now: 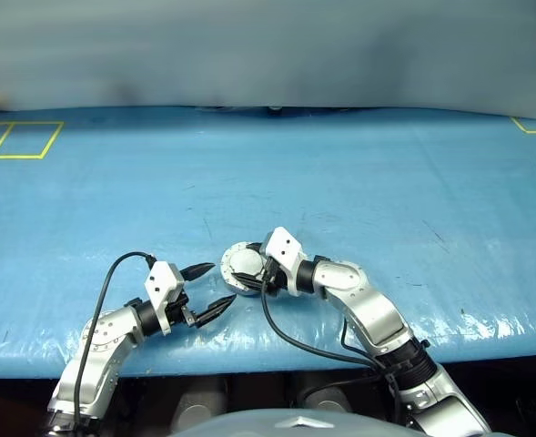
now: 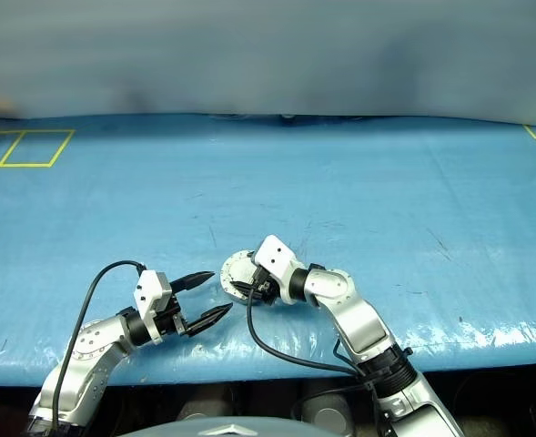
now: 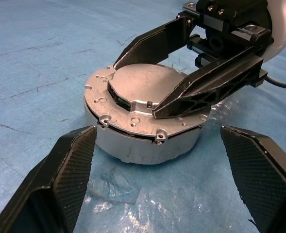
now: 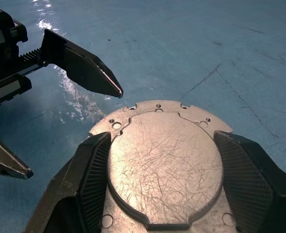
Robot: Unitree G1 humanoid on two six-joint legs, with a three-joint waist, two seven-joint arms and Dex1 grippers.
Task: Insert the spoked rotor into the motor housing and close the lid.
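The motor housing (image 3: 147, 148), a round silver-grey puck, lies on the blue sheet near the table's front edge, between my two grippers. The lid (image 4: 164, 165) lies flat on top of it, scratched grey face up, so the inside is covered. The spoked rotor is hidden. My right gripper (image 4: 162, 141) reaches over the housing from the right. Its two black fingers (image 3: 201, 85) hug the raised round centre of the lid, one on each side. My left gripper (image 1: 220, 284) stands open just left of the housing, pointing at it, with nothing between its fingers.
The blue sheet (image 1: 359, 200) covers the whole table, which stretches wide behind and beside the housing. Yellow tape squares (image 1: 17, 139) mark the far left, and a yellow corner (image 1: 531, 126) the far right. The front edge (image 1: 486, 341) runs close under both arms.
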